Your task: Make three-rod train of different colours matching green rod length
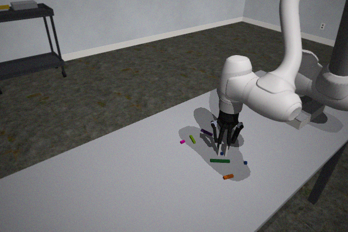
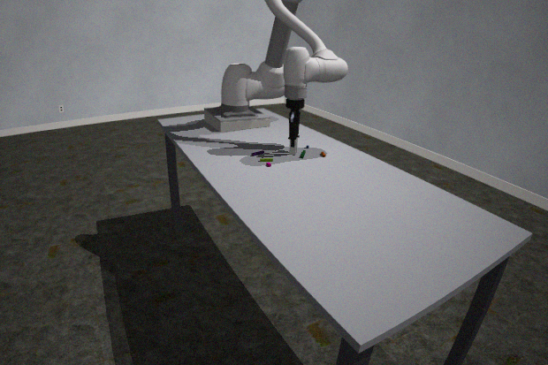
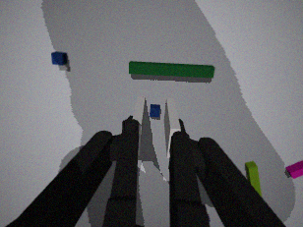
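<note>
My gripper (image 1: 222, 155) (image 2: 293, 153) (image 3: 154, 109) points down, open by a narrow gap. A blue rod (image 1: 221, 153) (image 3: 155, 110) shows between its fingertips, with space on both sides. The green rod (image 1: 219, 160) (image 2: 302, 154) (image 3: 172, 70) lies close by. A second blue rod (image 1: 245, 163) (image 2: 307, 146) (image 3: 59, 58) lies apart beyond one end of the green rod. An orange rod (image 1: 228, 176) (image 2: 323, 154) lies on the green rod's far side from the gripper. A lime rod (image 1: 192, 139) (image 2: 266, 160) (image 3: 253, 177) lies near a magenta rod (image 1: 182, 141) (image 2: 268, 164) (image 3: 295, 169). A purple rod (image 1: 206, 132) (image 2: 257, 153) lies behind them.
The rods lie spread out on the grey table (image 1: 112, 183) (image 2: 353, 218). The arm's base block (image 2: 237, 122) stands at one end of the table. The arm's shadow falls over most rods. A dark shelf (image 1: 28, 14) stands away from the table.
</note>
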You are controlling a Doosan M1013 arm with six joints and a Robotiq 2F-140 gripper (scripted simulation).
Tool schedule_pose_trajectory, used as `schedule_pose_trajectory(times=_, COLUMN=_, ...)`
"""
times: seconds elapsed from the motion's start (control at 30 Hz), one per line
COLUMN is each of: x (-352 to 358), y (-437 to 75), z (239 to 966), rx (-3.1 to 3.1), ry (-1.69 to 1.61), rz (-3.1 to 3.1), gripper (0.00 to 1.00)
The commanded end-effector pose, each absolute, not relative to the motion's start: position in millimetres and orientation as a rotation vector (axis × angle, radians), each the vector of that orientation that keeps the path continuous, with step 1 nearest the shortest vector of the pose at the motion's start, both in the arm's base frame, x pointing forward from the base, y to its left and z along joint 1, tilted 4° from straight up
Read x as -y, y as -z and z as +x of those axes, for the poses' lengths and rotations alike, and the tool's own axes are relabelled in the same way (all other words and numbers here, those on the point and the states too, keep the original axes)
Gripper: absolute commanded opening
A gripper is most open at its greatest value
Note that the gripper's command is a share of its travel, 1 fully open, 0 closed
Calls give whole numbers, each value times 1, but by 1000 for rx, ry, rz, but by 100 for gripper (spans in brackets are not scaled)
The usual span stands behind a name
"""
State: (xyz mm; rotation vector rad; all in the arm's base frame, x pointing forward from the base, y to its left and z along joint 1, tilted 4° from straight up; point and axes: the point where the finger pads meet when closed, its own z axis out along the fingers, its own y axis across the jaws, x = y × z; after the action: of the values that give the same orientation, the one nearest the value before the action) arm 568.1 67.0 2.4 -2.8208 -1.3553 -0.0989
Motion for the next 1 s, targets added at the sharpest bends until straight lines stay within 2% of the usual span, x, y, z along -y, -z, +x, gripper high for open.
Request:
schedule_pose_trajectory(times=0.0, x=-67, y=-2, z=568, rx=1355, ry=99, rz=-2821, gripper=15)
schedule_pose_trajectory(times=0.3, x=-67, y=-2, z=568, rx=1355, ry=99, rz=-2821, gripper=15)
schedule_pose_trajectory(times=0.33, x=-67, y=-2, z=568, rx=1355, ry=99, rz=-2821, gripper=3)
schedule_pose_trajectory(times=0.97, x=-67, y=-2, z=568, rx=1355, ry=99, rz=-2821, gripper=3)
